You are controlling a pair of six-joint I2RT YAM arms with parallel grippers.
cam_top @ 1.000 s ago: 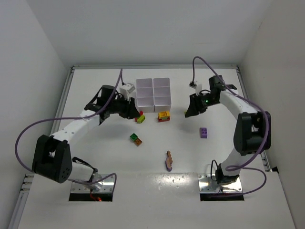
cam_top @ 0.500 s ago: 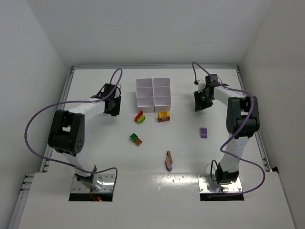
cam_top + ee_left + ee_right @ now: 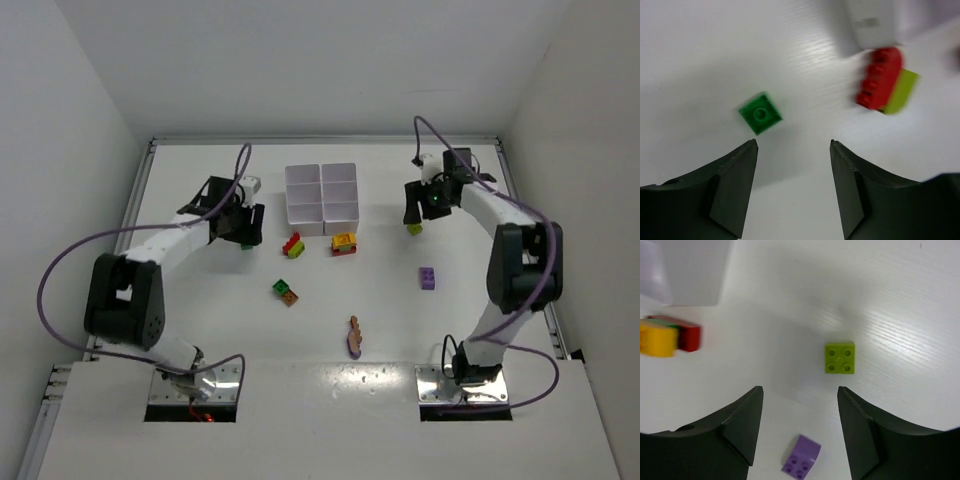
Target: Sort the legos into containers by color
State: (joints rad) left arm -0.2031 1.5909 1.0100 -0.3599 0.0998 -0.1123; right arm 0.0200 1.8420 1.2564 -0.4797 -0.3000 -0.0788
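Note:
The white six-compartment tray (image 3: 322, 198) stands at the back middle. My left gripper (image 3: 245, 225) is open and empty, left of the tray; a small green brick (image 3: 246, 245) lies on the table just ahead of its jaws (image 3: 760, 113). A red and lime clump (image 3: 293, 245) lies near the tray's front left corner (image 3: 885, 80). My right gripper (image 3: 415, 205) is open and empty, right of the tray. A lime brick (image 3: 414, 229) lies just beyond its right finger (image 3: 840, 358). A purple brick (image 3: 427, 278) lies on the table in front of this gripper.
A yellow and red clump (image 3: 344, 243) sits in front of the tray and shows at the left edge of the right wrist view (image 3: 667, 337). A green and orange clump (image 3: 286, 292) lies mid-table. A brown and purple piece (image 3: 354, 336) lies near the front.
Both arms have swung about near the tray and changed pose. The green brick and the lime brick now show uncovered on the table beside the grippers.

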